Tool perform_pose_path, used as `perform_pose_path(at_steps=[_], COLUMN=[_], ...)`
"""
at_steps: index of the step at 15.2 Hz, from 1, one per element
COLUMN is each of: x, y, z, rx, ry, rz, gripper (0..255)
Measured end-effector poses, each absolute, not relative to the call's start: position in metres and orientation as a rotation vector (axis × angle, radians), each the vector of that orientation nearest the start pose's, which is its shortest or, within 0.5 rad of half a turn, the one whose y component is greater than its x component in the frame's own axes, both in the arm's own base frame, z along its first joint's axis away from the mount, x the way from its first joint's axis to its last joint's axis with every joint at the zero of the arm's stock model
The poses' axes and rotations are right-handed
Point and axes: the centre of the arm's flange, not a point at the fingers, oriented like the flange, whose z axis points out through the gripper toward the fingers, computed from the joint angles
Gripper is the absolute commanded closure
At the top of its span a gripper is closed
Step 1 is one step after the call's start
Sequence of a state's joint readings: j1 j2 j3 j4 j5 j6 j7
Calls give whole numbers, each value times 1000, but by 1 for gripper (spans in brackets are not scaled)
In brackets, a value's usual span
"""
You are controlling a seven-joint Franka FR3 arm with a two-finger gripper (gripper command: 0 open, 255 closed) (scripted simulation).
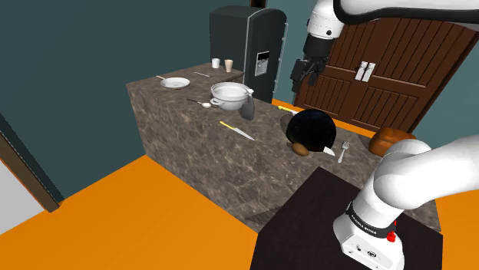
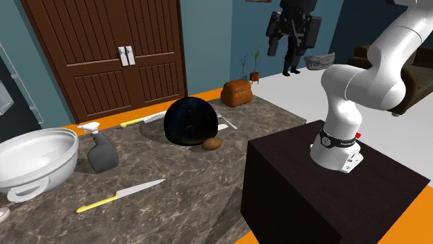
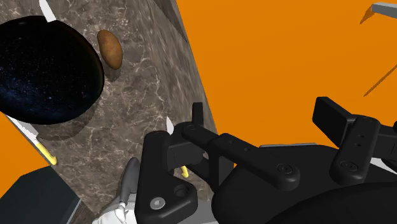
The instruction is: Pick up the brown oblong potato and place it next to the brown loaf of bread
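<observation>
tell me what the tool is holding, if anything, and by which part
Nothing: the tool hangs open, high above the counter; the potato lies on it.

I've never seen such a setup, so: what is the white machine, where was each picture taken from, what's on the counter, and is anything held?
The white machine is a robot arm on a dark box; its black fingers do the grasping. One picture looks down from beside the box, another looks across the counter, and the third rides on the hand, looking past the fingers. On the marbled counter lie a small brown potato beside a big black dome, a brown loaf, a white bowl, a grey spray bottle, a yellow-handled knife and a fork. The fingers stand open, high above the counter, holding nothing.
</observation>
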State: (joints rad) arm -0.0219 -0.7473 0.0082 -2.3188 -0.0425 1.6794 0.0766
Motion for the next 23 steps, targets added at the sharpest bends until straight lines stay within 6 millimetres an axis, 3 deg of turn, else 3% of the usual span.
perform_pose_path(at_steps=[2, 5, 23], x=[330, 335, 363], y=[-12, -27, -160], z=[602, 575, 385], rx=[-3179, -3184, -3218], ry=[144, 150, 187], rz=[-174, -171, -159], gripper=[0, 0, 0])
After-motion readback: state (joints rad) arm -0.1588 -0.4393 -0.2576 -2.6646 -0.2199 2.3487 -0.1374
